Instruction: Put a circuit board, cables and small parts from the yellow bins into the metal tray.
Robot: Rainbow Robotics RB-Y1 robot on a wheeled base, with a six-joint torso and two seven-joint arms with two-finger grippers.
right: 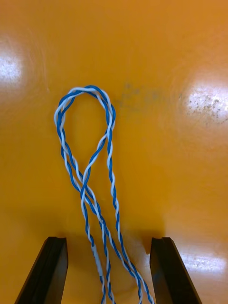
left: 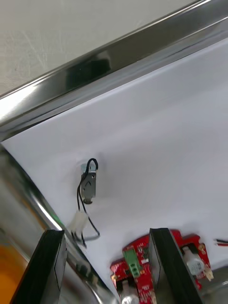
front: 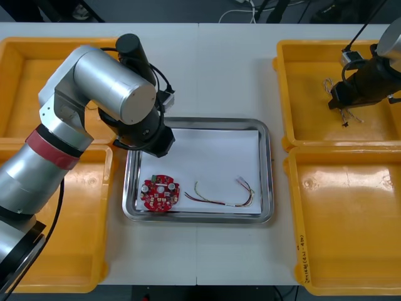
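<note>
Yellow plastic, glossy and smooth, makes up the two bins at the bottom of the front view, the lower left bin (front: 75,251) and the lower right bin (front: 351,238).

Above them, at mid-frame, sits the metal tray (front: 266,182), a shiny rounded rim around a flat white liner. The round red circuit board (front: 160,194), studded with small components, lies in its lower left corner. A thin red and yellow cable (front: 222,195) curves loosely to its right. In the left wrist view a short black cable (left: 89,186), carrying a dull metal piece and a white plug, rests on the liner beside the rim. The left gripper (left: 107,232) hangs over this corner, released and holding nothing, one finger above the board's edge.

Farther up, at the upper right of the front view, the right gripper (right: 109,240) is down inside the upper right bin (front: 313,75). Its fingers stand apart, released. The twisted blue and white cable (right: 84,185) lies on the bin floor in a narrow, limp loop, and its two tails run out between the fingers.

Board and two cables look delivered, so I judge this cable's pick to be in hand. The next move calls for a small descent and a squeeze on both slim strands. They could slip aside on the slick floor.
</note>
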